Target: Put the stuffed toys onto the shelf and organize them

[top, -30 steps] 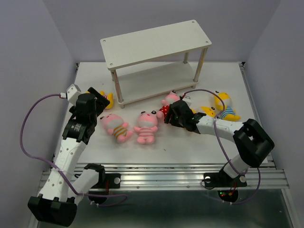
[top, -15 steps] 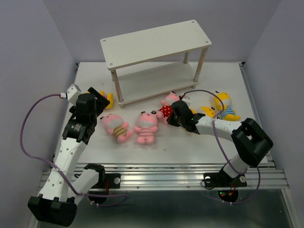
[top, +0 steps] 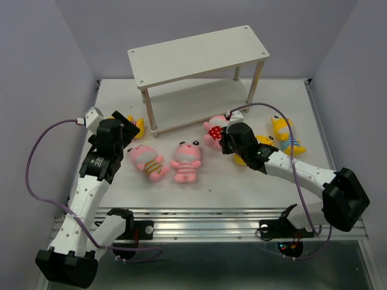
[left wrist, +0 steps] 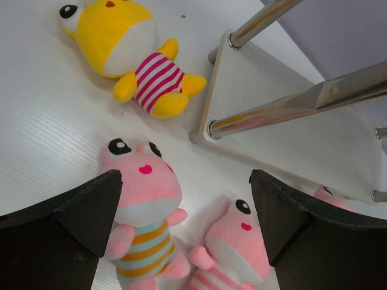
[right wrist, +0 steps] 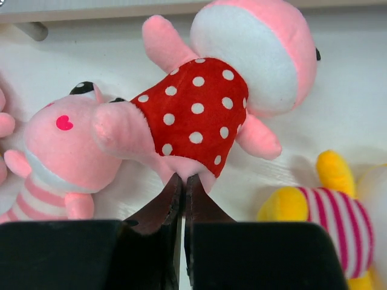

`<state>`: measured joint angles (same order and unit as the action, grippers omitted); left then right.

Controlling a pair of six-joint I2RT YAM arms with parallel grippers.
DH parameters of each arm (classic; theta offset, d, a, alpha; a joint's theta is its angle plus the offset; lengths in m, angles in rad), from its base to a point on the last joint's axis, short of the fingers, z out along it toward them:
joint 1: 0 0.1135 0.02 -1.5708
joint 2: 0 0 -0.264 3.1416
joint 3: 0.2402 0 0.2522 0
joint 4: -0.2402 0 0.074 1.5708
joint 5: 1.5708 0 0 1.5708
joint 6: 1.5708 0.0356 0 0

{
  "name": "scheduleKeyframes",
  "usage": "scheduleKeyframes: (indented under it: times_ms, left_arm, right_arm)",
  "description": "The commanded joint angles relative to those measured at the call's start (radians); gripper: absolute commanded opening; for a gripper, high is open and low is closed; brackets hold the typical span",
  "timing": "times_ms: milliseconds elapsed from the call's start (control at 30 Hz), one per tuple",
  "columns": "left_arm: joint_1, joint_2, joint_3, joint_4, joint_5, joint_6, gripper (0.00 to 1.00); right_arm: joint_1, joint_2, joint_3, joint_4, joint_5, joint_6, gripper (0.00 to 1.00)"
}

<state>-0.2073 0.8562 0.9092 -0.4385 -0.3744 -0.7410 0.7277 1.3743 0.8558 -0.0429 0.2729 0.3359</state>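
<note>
**Now: right pincer clamped on the polka-dot toy**

From my station, the right pincer's jaws are pressed together on the lower hem of the polka-dot toy, a pink plush in a red shirt with white dots. The toy hangs head-away from the wrist camera. One of its legs overlaps the face of the pink-striped toy below it, so it looks raised a little off the tabletop. In the top view it sits just in front of the shelf, near the right front leg.

The near yellow toy, in a pink-striped shirt, lies just beside the right arm and is partly covered by it. The far yellow toy, also in stripes, lies further right in the open.

On my other side, the left pincer hovers with its jaws wide apart and nothing between them. Below it the orange-striped toy, a pink one, lies face up on the tabletop, close alongside the pink-striped toy. The left yellow toy, in a pink-and-white striped shirt, rests by the shelf's left front leg.
</note>
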Motion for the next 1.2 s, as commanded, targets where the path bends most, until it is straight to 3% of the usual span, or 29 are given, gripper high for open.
scheduleKeyframes:
  times_ms: [0, 233, 467, 667, 833, 1000, 1167]
  left_arm:
    - [0.002, -0.005, -0.007, 0.034, -0.018, 0.019, 0.99]
    - [0.002, 0.010, -0.004, 0.040, -0.011, 0.025, 0.99]
    - [0.002, 0.012, -0.001, 0.037, -0.011, 0.028, 0.99]
    - [0.003, 0.007, -0.004, 0.037, -0.018, 0.028, 0.99]
    - [0.003, 0.007, -0.006, 0.034, -0.021, 0.028, 0.99]
    - [0.005, 0.015, -0.004, 0.030, -0.026, 0.029, 0.99]
    - [0.003, 0.021, -0.003, 0.027, -0.029, 0.028, 0.99]
  right_arm:
    - [0.004, -0.082, 0.045, 0.046, 0.029, -0.277, 0.01]
    - [0.004, -0.135, 0.068, 0.078, 0.041, -0.549, 0.01]
    - [0.004, -0.089, 0.163, 0.087, 0.037, -0.675, 0.01]
    - [-0.007, 0.008, 0.245, 0.097, 0.026, -0.647, 0.01]
    - [-0.025, 0.078, 0.243, 0.215, 0.051, -0.620, 0.01]
    - [-0.112, 0.137, 0.227, 0.319, -0.069, -0.640, 0.01]
    - [-0.201, 0.222, 0.258, 0.350, -0.072, -0.647, 0.01]
